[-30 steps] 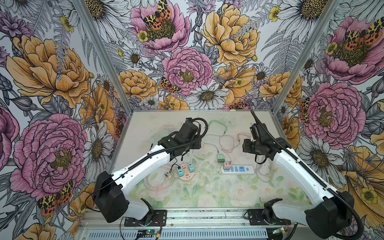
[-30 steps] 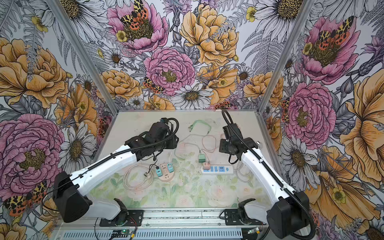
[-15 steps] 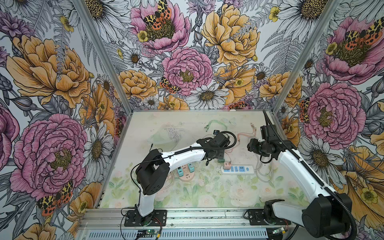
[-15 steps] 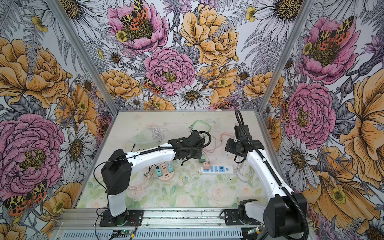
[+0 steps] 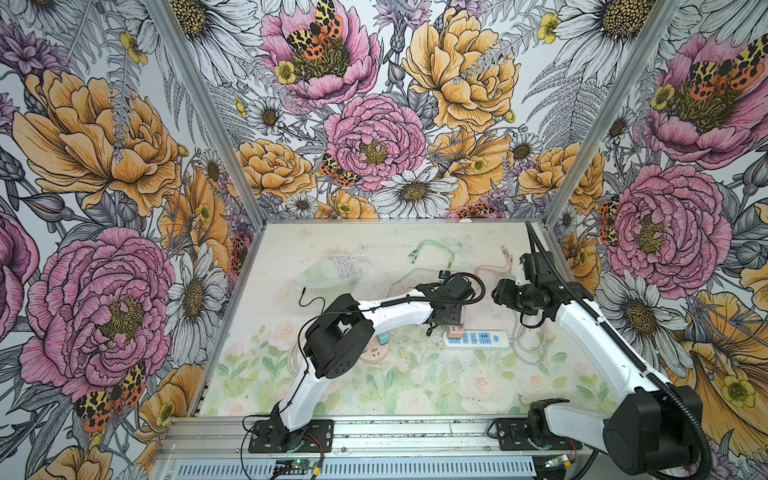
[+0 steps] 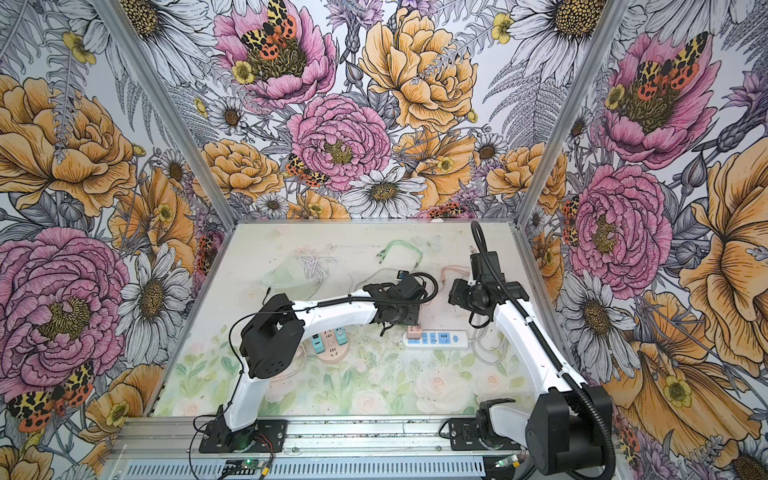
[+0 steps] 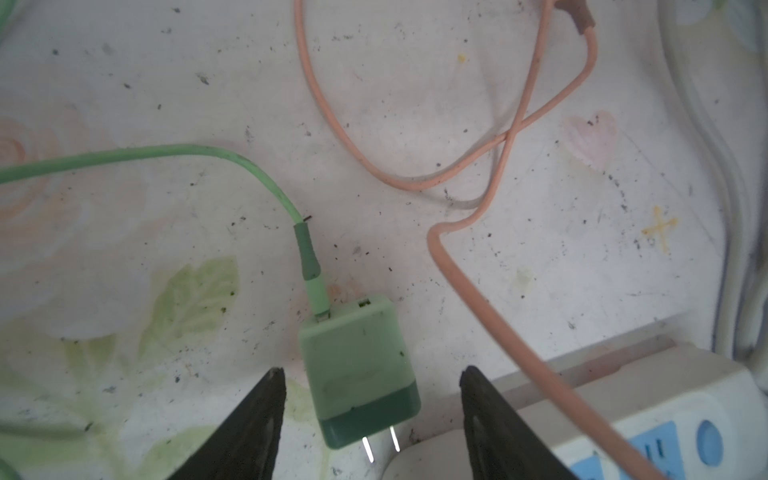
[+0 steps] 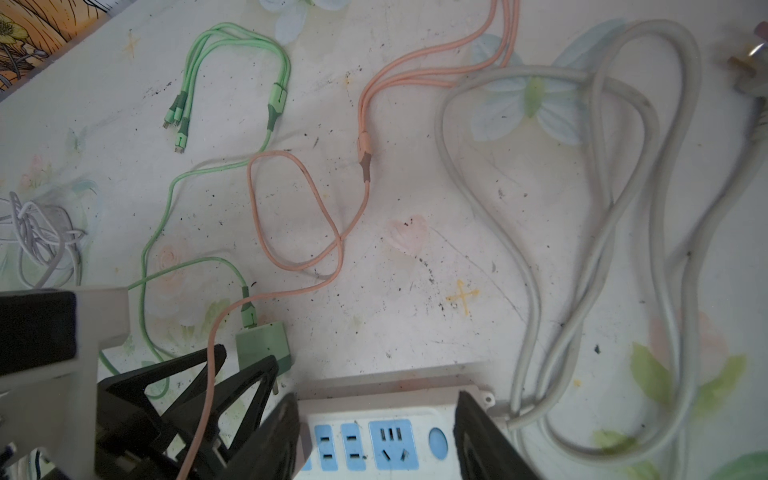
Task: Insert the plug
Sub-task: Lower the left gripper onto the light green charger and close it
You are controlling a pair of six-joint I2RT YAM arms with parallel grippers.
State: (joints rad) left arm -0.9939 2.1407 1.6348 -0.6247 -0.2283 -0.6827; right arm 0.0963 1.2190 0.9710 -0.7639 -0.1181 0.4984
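Left gripper [image 7: 370,376] wide open, jaws either side of green plug [image 7: 353,357], neither touching; nothing held. Plug flat on table [image 7: 561,257], long axis along gap between jaws, prongs toward power strip [image 7: 648,399], just beside its end. Right gripper [image 8: 376,397] open, empty, above strip.

The left arm [image 5: 395,309] bends at a raised elbow near the middle and reaches right, its wrist turned down. The left gripper [image 7: 370,374] points at the table with its jaws apart. The right arm [image 5: 590,336] slants from the near right corner toward the far side, wrist bent left. The right gripper [image 8: 376,405] hangs above the table, jaws apart.
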